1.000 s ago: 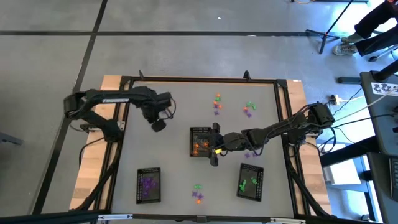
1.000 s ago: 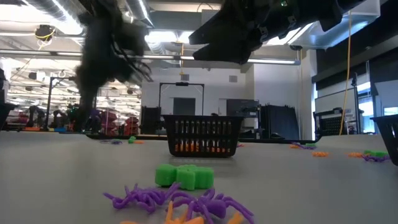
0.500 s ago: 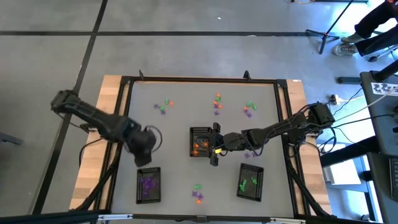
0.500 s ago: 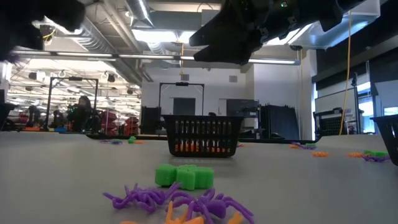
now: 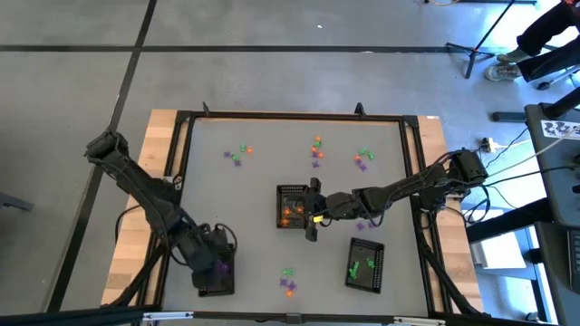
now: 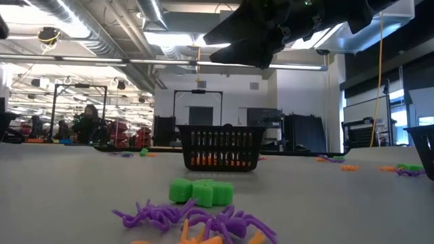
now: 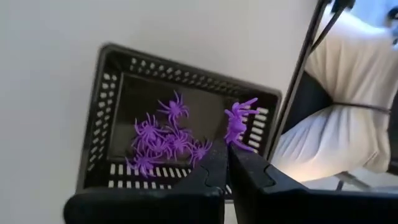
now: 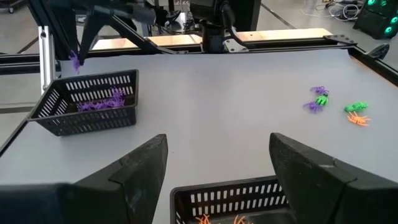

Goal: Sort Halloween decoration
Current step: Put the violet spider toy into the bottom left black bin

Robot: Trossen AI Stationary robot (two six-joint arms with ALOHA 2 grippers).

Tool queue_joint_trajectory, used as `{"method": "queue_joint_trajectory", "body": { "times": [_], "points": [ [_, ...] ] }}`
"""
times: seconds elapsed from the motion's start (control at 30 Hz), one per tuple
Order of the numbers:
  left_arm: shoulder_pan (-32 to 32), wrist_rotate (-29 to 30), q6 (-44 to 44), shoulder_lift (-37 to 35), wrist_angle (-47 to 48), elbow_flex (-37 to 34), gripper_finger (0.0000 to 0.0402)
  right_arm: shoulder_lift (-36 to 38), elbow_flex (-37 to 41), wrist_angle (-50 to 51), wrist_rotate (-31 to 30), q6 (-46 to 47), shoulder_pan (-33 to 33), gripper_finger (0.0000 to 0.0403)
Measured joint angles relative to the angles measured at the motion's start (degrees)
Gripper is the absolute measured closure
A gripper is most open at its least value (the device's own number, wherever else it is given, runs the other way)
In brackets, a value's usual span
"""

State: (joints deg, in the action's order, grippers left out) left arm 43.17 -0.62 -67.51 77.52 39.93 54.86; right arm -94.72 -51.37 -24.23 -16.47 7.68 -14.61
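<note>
A: Report the left pincer (image 7: pixel 227 144).

B: Its fingers are fully closed on a small purple plastic spider (image 7: pixel 238 124). It hangs directly above the black rectangular mesh tray (image 5: pixel 217 288) at the near left of the grey bench (image 5: pixel 263 172). That tray already contains a cluster of purple spiders (image 7: pixel 163 141).

A: Report the right pincer (image 8: pixel 219 155).

B: Its fingers are partly open and nothing is between them. It hangs over the middle black mesh tray (image 5: pixel 291 207), which holds orange trinkets (image 5: pixel 290 213).

A: Is there a third tray?

B: Yes. A black mesh tray (image 5: pixel 365 265) at the near right holds green trinkets (image 5: pixel 359 269).

A: Locate the loose Halloween decoration.

B: Five groups lie on the bench. Far left: a green and orange group (image 5: pixel 239 152). Far middle: an orange and purple group (image 5: pixel 316 150). Far right: a green and purple group (image 5: pixel 362 159). Under the right arm: a partly hidden group with purple pieces. Near edge, between the left and right trays: green, purple and orange pieces (image 5: pixel 288 281) touching one another. In the low view this last group shows as a green blocky piece (image 6: pixel 201 191) sitting just behind purple spiders (image 6: pixel 193 220).

A: Anything beyond the bench?

B: A person (image 6: pixel 87 122) stands in the room behind it.
</note>
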Motion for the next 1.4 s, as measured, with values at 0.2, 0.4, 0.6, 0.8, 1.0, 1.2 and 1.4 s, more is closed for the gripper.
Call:
{"method": "queue_joint_trajectory", "body": {
  "times": [0.2, 0.4, 0.6, 0.8, 1.0, 1.2, 1.4],
  "points": [
    [0.96, -1.76, 0.57, 4.44, -0.14, -0.01, 0.0392, 0.0, 0.0, -0.1, 0.0, 0.0, 0.0, 0.0121],
    [0.86, -9.06, 3.42, 8.42, 0.07, -0.01, 0.0317, 0.0, 0.0, -0.13, 0.0, 0.0, 0.0, 0.0121],
    [-5.38, -10.03, 8.92, 6.34, 9.14, 2.78, 0.026, 0.0, 0.0, -0.46, 0.0, 0.0, 0.0, 0.0121],
    [-14.37, 8.8, 26.29, 0.77, 21.22, 8.76, 0.026, 0.0, 0.0, -1.73, 0.0, 0.0, 0.0, 0.0121],
    [-31.15, 23.09, 42.67, -4.38, 21.24, 8.84, 0.0261, 0.0, 0.0, -0.85, 0.02, 0.0, 0.0, 0.0121],
    [-55.27, 12.12, 60.78, -3.25, 15.64, 7.3, 0.0261, 0.0, 0.0, -1.12, 0.99, 0.0, 0.0, 0.0121],
    [-76.38, 5.63, 67.67, -0.91, 12.96, 2.03, 0.0261, 0.0, 0.0, -1.8, 1.07, -1.72, 0.0, 0.0121]
  ]
}}
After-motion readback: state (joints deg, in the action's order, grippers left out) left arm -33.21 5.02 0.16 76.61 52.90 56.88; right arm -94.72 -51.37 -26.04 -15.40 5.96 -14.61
